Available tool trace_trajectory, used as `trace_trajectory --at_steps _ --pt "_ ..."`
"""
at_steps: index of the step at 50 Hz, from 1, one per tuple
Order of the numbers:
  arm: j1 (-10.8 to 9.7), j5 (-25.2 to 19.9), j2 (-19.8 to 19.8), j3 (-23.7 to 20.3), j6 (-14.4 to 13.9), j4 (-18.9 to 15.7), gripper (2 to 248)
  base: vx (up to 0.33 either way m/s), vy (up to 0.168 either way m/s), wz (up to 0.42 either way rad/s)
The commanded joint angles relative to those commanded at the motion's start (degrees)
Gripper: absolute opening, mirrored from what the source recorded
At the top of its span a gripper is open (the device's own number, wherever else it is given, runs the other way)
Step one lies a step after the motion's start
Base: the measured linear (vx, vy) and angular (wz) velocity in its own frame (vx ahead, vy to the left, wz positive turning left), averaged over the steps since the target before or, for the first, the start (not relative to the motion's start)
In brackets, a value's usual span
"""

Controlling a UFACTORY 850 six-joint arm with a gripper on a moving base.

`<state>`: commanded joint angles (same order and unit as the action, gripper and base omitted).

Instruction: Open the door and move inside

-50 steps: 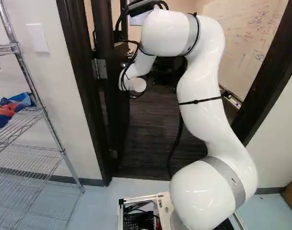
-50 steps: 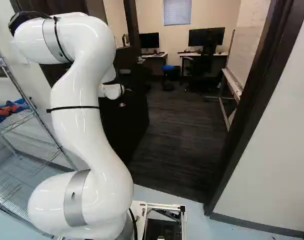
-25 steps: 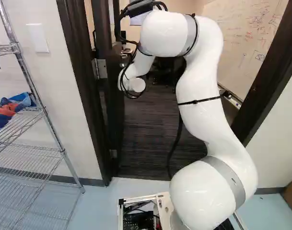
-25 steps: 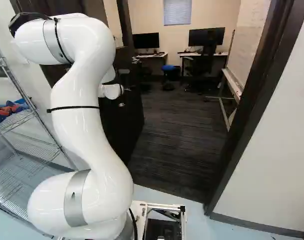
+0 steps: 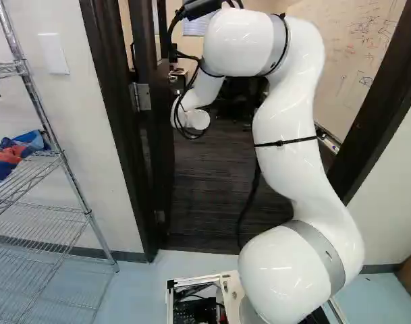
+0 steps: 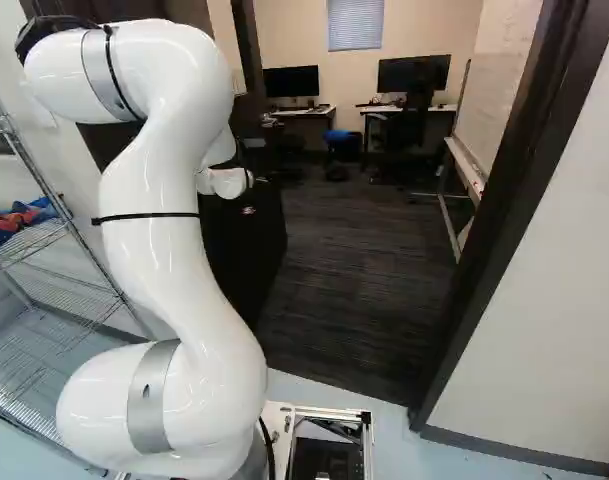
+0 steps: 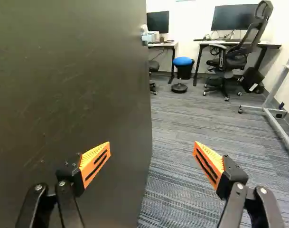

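At the left of the left base view, a chrome wire shelf (image 5: 74,182) is standing by the wall, holding blue and orange cloth (image 5: 9,158). Next, a dark brown door post (image 5: 117,115) is carrying a steel hinge (image 5: 144,96), and the dark, flat-faced door (image 5: 163,148) is standing ajar into the room, leaving the doorway passable to view. The white jointed arm (image 5: 286,169) is rising right of it, its wrist reaching back leftward near the door. In the wrist view, the black two-finger gripper with orange pads (image 7: 152,148) is holding its fingers wide apart, one before the door's face, the other over grey striped carpet (image 7: 177,142). Beyond, a blue-topped round stool (image 7: 182,61) and a black mesh office chair (image 7: 225,62) are standing near desks. Farther right, a whiteboard (image 5: 347,61) is showing handwriting; contact between gripper and door cannot be determined.
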<state>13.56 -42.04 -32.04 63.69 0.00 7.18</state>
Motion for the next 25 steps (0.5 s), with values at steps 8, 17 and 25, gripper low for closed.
trace_trajectory --at_steps 8,17,25 --pt "-1.0 0.0 1.4 -1.9 0.0 0.0 247 0.0 0.0 0.0" --pt "-2.0 0.0 3.3 -4.4 0.0 0.0 247 0.0 0.0 0.0" --pt "-2.8 0.0 5.2 -6.8 0.0 -0.5 247 0.0 0.0 0.0"
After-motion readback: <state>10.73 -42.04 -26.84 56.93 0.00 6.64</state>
